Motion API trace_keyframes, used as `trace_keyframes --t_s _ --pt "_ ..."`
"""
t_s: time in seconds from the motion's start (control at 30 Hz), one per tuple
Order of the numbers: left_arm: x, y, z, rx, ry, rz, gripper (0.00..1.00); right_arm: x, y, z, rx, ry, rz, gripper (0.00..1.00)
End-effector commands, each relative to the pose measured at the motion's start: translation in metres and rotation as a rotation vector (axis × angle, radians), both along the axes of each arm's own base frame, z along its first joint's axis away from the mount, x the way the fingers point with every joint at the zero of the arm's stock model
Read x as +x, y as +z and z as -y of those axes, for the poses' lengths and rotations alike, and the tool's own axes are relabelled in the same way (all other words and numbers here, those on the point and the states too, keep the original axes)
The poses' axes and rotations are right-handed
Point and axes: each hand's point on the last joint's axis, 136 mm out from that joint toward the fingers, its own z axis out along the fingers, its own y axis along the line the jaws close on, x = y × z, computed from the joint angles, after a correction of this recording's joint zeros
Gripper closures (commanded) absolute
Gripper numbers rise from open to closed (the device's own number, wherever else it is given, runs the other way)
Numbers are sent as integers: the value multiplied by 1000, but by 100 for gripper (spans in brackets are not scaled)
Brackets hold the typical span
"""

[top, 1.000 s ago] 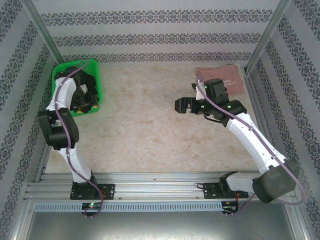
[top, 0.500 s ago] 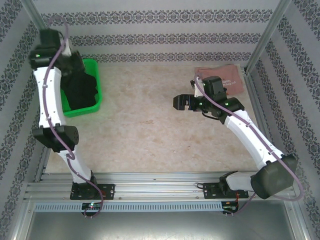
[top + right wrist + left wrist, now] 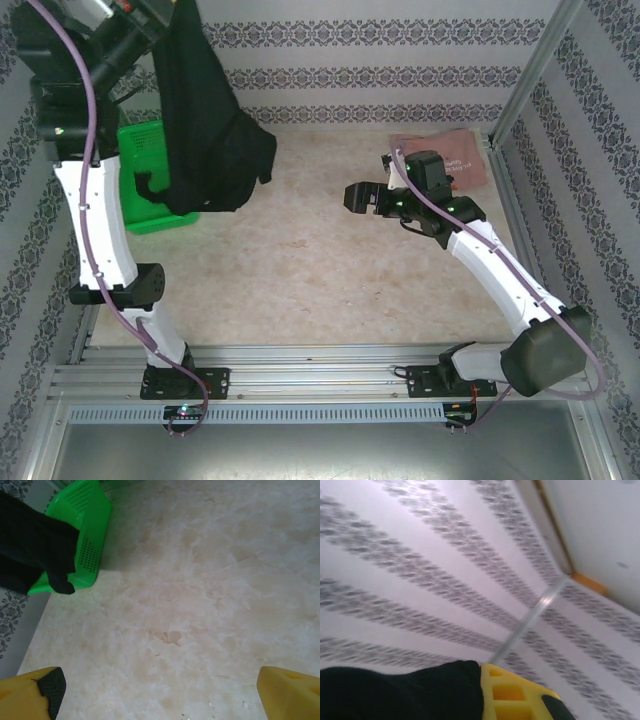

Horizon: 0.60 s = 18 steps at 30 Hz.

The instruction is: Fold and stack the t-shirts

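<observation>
Shirts numbered two on the marbled beige table (image 3: 300, 280). One plain black t-shirt (image 3: 205, 130) hung limp in long folds at 11 o'clock, pinched at its top by the closed left gripper (image 3: 160, 15). Seen from overhead, its lower edge dangled in front of the single green mesh basket (image 3: 140, 150) at 10 o'clock. One dusty-pink t-shirt (image 3: 445, 157), with small white lettering, lay in a flat, rough rectangle at 1 o'clock near the back wall. The right gripper (image 3: 358, 195) hovered mid-table — yellow fingers (image 3: 30, 692) spread wide, empty, well apart from both shirts.
</observation>
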Motion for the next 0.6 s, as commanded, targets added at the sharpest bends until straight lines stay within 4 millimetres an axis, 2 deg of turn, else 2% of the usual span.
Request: trace_keyframes --t_s 0.0,0.13,0.27,0.47,0.57 --pt "-51 57 50 -91 -204 229 100 1 17 9 62 -52 49 2" --pt "-56 51 82 -90 -271 207 100 1 31 32 98 -130 106 2" --pt "-64 49 115 -107 -359 211 100 -5 39 46 120 -157 138 2" --pt "-51 27 152 -80 -425 163 100 -11 49 52 179 -162 175 2" --pt "-35 -2 185 -49 -483 84 100 -15 54 49 202 -139 201 2"
